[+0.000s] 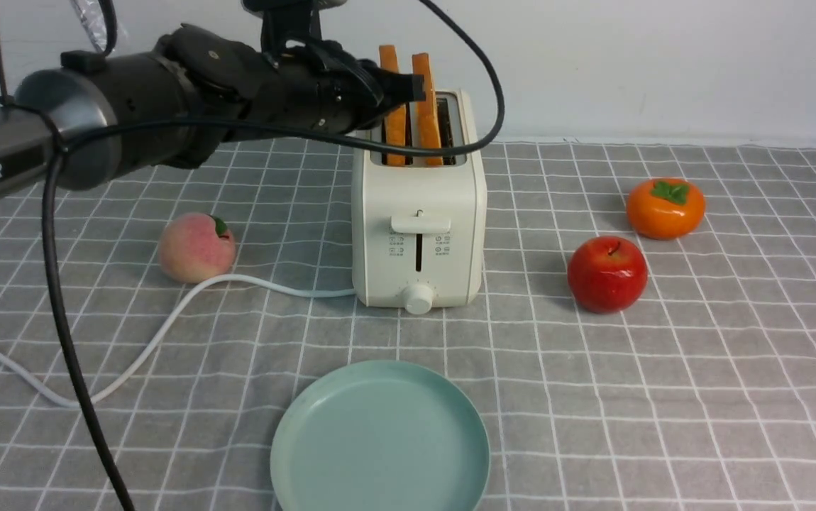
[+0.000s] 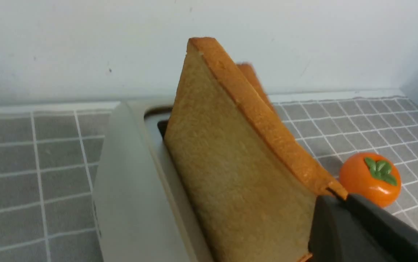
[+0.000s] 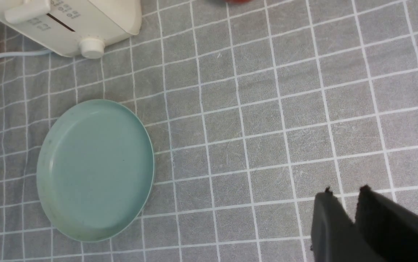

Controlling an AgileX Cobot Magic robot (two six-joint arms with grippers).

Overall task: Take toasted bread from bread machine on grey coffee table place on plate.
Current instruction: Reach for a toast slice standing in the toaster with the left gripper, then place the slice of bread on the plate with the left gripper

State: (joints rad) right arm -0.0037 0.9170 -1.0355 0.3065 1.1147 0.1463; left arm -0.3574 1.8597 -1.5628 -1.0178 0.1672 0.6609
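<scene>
Two slices of toasted bread stand upright in the slots of the cream bread machine on the grey coffee table. My left gripper reaches in from the left and is shut on the upper front edge of the left slice; the right slice stands free. In the left wrist view the dark fingers pinch the crust corner of the big slice. The mint-green plate lies bare in front of the bread machine. My right gripper hovers over bare cloth beside the plate, narrowly open and holding nothing.
A peach lies left of the bread machine, beside its white cord. A red apple and an orange persimmon sit to the right. A white wall runs along the table's back edge.
</scene>
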